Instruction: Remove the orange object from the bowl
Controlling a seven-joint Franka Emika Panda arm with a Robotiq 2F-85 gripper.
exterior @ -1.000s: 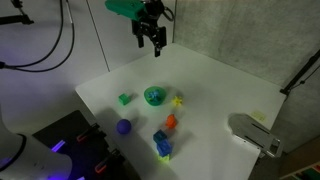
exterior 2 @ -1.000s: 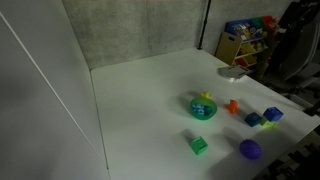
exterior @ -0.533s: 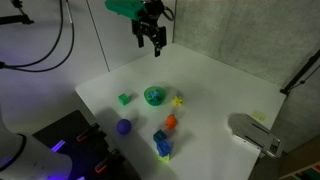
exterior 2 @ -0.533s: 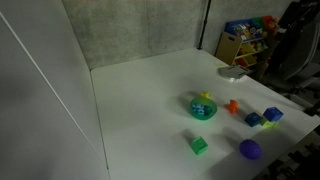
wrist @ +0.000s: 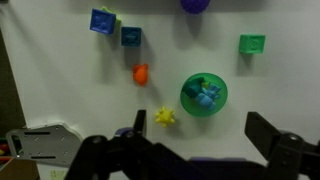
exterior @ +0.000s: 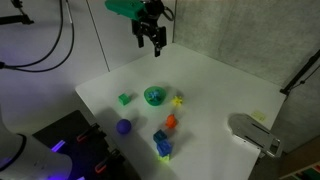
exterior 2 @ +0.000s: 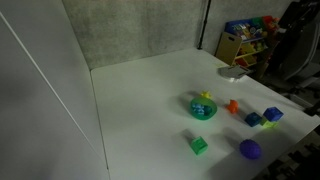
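The teal-green bowl (exterior: pixel 154 96) (exterior 2: pixel 203 108) (wrist: pixel 204 95) stands on the white table and holds a blue-green toy piece. The orange object (exterior: pixel 170 122) (exterior 2: pixel 233 106) (wrist: pixel 141 73) lies on the table outside the bowl, a short way from it. My gripper (exterior: pixel 152 41) hangs high above the table's far part, open and empty. In the wrist view its two dark fingers (wrist: pixel 190 140) stand wide apart at the bottom edge, below the bowl.
Around the bowl lie a yellow star piece (wrist: pixel 165 117), a green block (wrist: pixel 252 44), a purple ball (exterior: pixel 124 127) and blue blocks (wrist: pixel 103 21). A grey device (exterior: pixel 255 134) sits at the table's edge. A toy shelf (exterior 2: pixel 246 42) stands beyond the table.
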